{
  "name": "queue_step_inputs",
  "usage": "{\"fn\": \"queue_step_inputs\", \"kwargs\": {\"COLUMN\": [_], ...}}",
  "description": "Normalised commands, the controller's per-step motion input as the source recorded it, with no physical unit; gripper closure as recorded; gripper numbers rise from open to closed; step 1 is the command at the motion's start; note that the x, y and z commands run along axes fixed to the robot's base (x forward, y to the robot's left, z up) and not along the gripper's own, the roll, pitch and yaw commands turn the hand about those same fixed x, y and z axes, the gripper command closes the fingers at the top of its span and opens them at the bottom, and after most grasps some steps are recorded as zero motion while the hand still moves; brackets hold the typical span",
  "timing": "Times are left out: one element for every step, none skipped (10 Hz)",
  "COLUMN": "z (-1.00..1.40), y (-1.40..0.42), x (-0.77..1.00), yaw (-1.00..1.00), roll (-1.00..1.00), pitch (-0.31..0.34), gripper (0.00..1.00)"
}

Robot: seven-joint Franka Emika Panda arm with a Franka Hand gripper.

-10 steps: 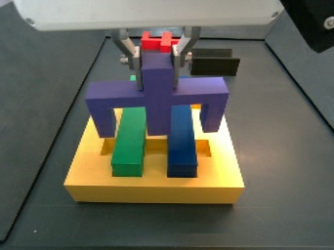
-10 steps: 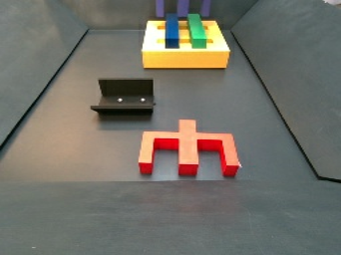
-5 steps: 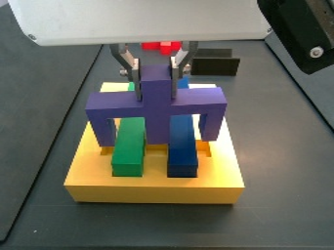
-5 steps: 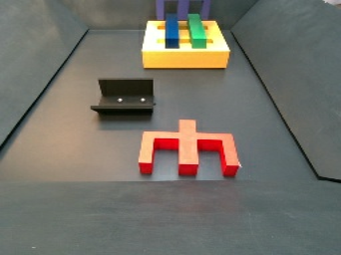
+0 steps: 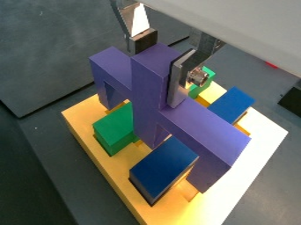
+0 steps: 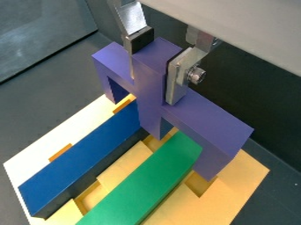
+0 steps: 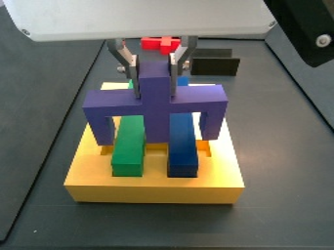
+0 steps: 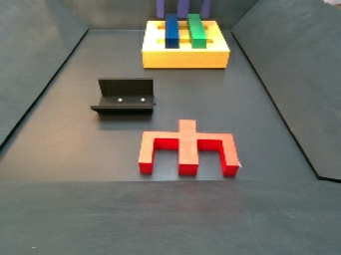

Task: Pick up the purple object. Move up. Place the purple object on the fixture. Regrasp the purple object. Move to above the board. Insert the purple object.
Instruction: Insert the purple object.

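The purple object (image 7: 156, 103) hangs upright above the yellow board (image 7: 156, 186), its legs not yet down on the board's top and its crossbar spanning a green bar (image 7: 129, 145) and a blue bar (image 7: 183, 145). My gripper (image 7: 154, 61) reaches down from above, shut on the raised centre tab. In both wrist views one silver finger plate (image 5: 182, 79) (image 6: 179, 77) lies flat against the tab's side and the other dark pad (image 5: 143, 40) (image 6: 139, 39) shows at the tab's far edge. The fixture (image 8: 126, 97) stands apart on the dark floor.
A red forked piece (image 8: 189, 149) lies flat on the floor, on the fixture's far side from the board (image 8: 184, 58). Sloped dark walls ring the floor on each side.
The purple object and the gripper have come down since a second ago, and the crossbar sits lower over the bars. Since half a second ago almost nothing has shifted.
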Motion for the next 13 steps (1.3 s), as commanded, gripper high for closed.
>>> {"fn": "queue_step_inputs", "kwargs": {"z": [-0.33,-0.44,0.00,-0.18,-0.39,-0.46,-0.27,-0.21,-0.20,-0.23,-0.05,-0.08,-0.07], "y": [0.00,0.00,0.00,0.00,0.00,0.00,0.00,0.00,0.00,0.00,0.13,0.15,0.15], "x": [-0.03,-0.10,-0.02,0.00,0.07,0.17,0.05,0.07,0.01,0.00,0.22,0.45,0.30], "yaw": [0.00,0.00,0.00,0.00,0.00,0.00,0.00,0.00,0.00,0.00,-0.07,-0.26,-0.23], "roll": [0.05,0.10,0.00,0.00,0.01,0.00,0.00,0.00,0.01,0.06,0.04,0.11,0.09], "pitch": [-0.099,-0.131,-0.010,-0.056,-0.099,-0.110,-0.051,-0.009,0.000,0.000,0.113,0.201,0.183], "gripper": [1.00,1.00,1.00,1.00,1.00,1.00,1.00,1.00,1.00,1.00,1.00,1.00,1.00]}}
